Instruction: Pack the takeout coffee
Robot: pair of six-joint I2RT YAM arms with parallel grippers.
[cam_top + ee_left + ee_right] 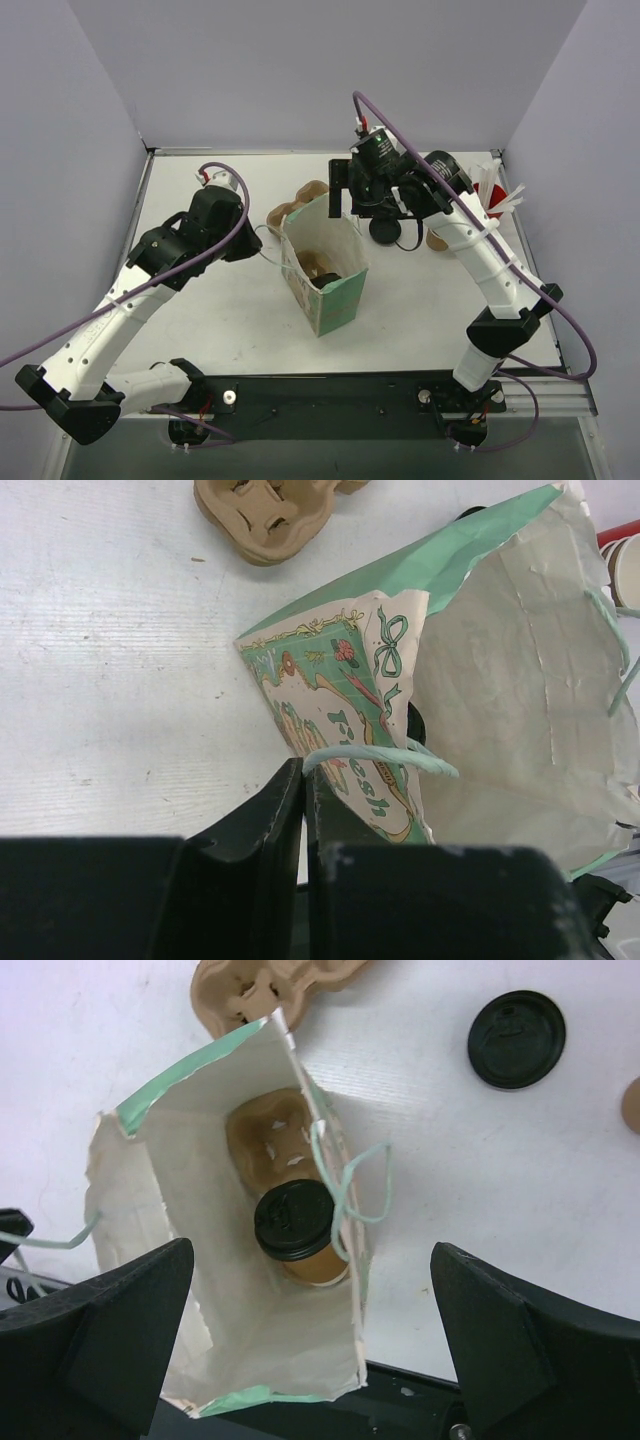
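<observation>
First, from the top camera, a green paper bag (335, 300) was seen standing open on the table (220, 320) between the two arms. The takeout coffee (334, 279), capped with a black lid, was seen down inside it. It was set beside a brown pulp carrier (316, 262) that was also held in the bag. A second carrier (298, 207) was laid on the table just behind the bag. A loose lid (383, 229) was set near the bag's far right corner, and a red cup (492, 190) filled with white sticks was placed by the right wall.

Next, from the left wrist, the bag's printed side and pale inner wall were shown from close by. The left gripper (303, 780) was drawn almost together, with only a thin slit left between its fingers. The bag's twisted green handle (385, 755) was met at the tips, but whether it was pinched could not be told. The second carrier was seen at the top edge, apart from the bag.

Lastly, from the right wrist, the bag was looked into from above. The right gripper (312, 1255) was spread wide over the bag's mouth, with nothing clasped. The coffee was seen upright at the bottom of the bag, its brown wall showing beneath the lid. It was seated at one end of the carrier, whose other well was bare. The loose lid was seen on the table outside the bag.
</observation>
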